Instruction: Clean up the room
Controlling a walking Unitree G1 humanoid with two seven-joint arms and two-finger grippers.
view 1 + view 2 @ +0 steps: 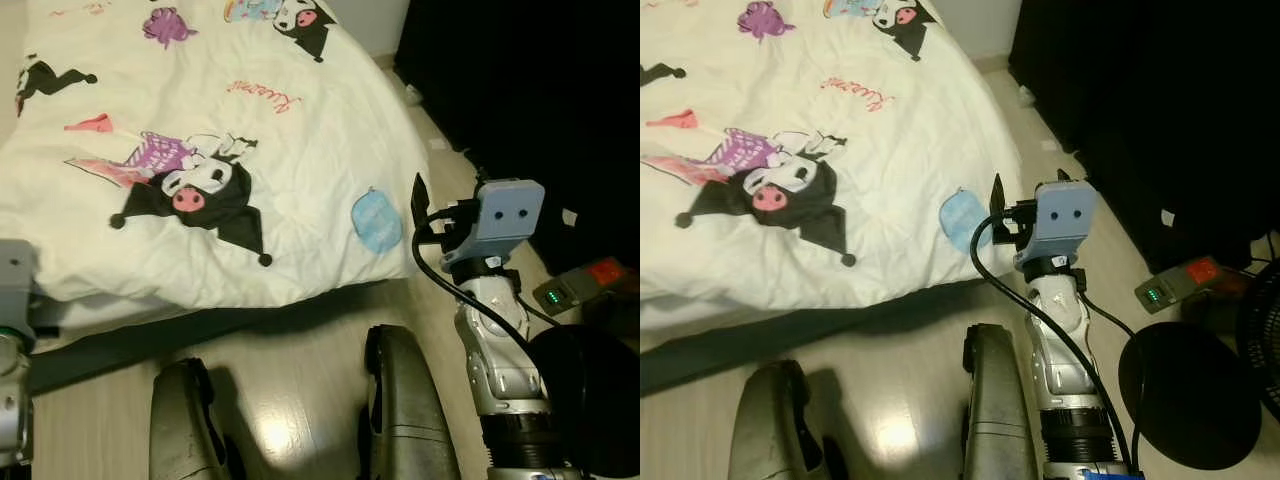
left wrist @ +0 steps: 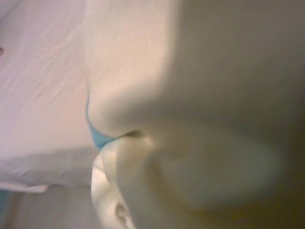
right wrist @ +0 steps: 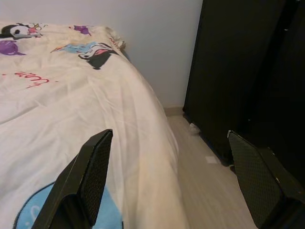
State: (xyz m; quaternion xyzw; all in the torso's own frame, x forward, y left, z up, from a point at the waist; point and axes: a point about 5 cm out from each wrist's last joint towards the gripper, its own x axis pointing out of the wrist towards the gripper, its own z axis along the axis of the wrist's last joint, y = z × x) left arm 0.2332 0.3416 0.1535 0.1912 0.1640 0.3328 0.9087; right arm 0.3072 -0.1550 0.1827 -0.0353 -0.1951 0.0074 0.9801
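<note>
Duvet (image 1: 300,150): soft matt cloth, lightly creased (printed cartoon figures). Floor (image 1: 290,400): pale wood-look planks, glossy. Right gripper (image 3: 171,181): matt black fingers, textured pads.

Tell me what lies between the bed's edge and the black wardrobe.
Bare pale wood floor, with small white scraps near the black wardrobe, seen in the right wrist view beside the bed.

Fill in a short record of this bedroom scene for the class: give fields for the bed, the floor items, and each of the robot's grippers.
bed: white duvet printed with cartoon figures, hanging over the bed's edge
blue patch: printed on the duvet near the edge
right gripper: open, raised beside the bed edge, fingers wide apart, holding nothing
left gripper: close against pale bedding; fingers cannot be made out
floor: light wood
power strip: on the floor at the robot's right, red switch, green light
wardrobe: dark, right of the bed
</note>
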